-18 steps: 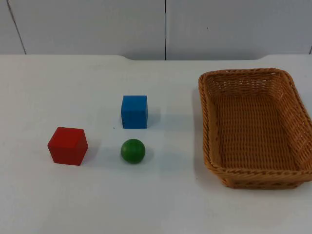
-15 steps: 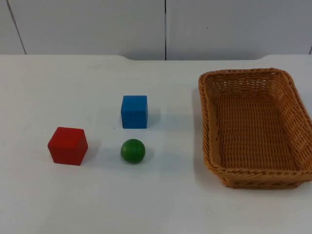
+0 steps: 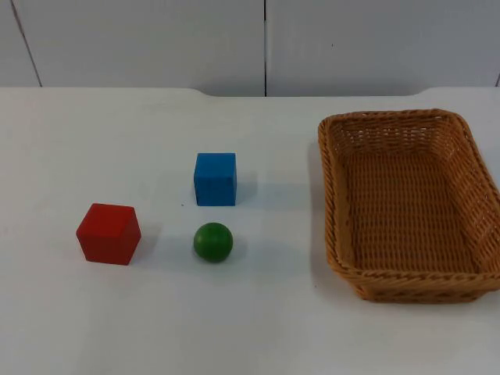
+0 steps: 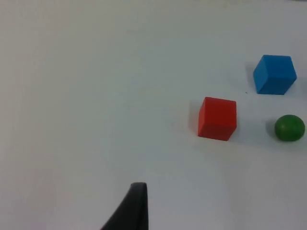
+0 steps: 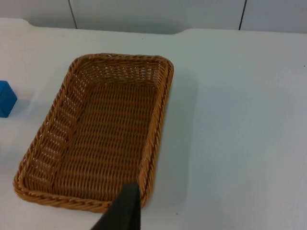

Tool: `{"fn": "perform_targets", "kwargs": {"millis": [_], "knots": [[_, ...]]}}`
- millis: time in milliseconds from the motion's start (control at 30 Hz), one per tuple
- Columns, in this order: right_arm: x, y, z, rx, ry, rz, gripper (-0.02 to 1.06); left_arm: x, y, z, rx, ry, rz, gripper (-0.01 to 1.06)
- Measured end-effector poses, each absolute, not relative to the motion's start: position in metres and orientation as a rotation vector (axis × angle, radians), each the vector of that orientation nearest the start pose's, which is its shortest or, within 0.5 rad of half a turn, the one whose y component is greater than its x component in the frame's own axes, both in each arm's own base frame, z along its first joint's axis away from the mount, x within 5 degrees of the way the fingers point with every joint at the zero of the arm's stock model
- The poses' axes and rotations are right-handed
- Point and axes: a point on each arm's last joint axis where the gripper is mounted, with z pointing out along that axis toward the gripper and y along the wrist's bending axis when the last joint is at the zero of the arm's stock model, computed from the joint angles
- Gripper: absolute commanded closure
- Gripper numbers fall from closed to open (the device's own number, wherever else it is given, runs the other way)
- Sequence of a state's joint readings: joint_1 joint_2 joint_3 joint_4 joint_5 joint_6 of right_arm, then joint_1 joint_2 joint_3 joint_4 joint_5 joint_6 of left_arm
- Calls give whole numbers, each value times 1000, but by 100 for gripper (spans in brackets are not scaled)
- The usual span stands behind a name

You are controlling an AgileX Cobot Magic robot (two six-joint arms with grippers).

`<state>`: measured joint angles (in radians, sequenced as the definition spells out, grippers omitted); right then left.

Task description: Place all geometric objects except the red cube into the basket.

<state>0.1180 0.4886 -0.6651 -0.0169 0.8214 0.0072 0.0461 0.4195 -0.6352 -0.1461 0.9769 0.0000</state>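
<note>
**A:** Anything different from half a second ago? From the top view I'd say no: red cube (image 3: 108, 233), blue cube (image 3: 215, 179) and green ball (image 3: 213, 241) sit exactly where they were on the white counter (image 3: 258, 328).

**B:** Same here. The wicker basket (image 3: 336, 242) is off to the right, well apart from the three pieces, with nothing in it, just bare weave.

**A:** Left wrist view: the left hand (image 4: 132, 211) hangs over bare counter, one black fingertip showing. Red cube (image 4: 218, 118) is nearest it, ball (image 4: 289, 128) and blue cube (image 4: 274, 74) beyond. Open or closed? Can't tell.

**B:** Right wrist view: the right hand (image 5: 125, 211) is high up, short of the basket. A sliver of blue cube (image 5: 5, 99) beside it. Can't tell its opening either. Neither has hold of anything I can see.
</note>
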Motion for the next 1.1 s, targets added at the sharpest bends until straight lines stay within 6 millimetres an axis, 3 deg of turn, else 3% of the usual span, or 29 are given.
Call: {"fn": "perform_targets", "kwargs": {"millis": [200, 433, 700, 867, 1000, 1033, 1100], "knots": [[125, 14, 331, -130, 2216, 49, -1, 94, -7, 309, -91, 2349, -163, 0], [151, 17, 315, -137, 2326, 43, -1, 111, -6, 302, -95, 2409, -162, 0], [161, 18, 307, -141, 2380, 40, -1, 125, -7, 299, -45, 2429, -173, 0], [162, 18, 308, -139, 2366, 43, -1, 154, -11, 295, 10, 2487, -240, 0], [163, 18, 308, -139, 2358, 44, -1, 193, -14, 286, 60, 2542, -297, 0], [163, 18, 308, -139, 2358, 44, -1, 193, -14, 286, 60, 2542, -297, 0], [163, 18, 308, -139, 2358, 44, -1, 211, -15, 280, 70, 2577, -309, 0]]}}
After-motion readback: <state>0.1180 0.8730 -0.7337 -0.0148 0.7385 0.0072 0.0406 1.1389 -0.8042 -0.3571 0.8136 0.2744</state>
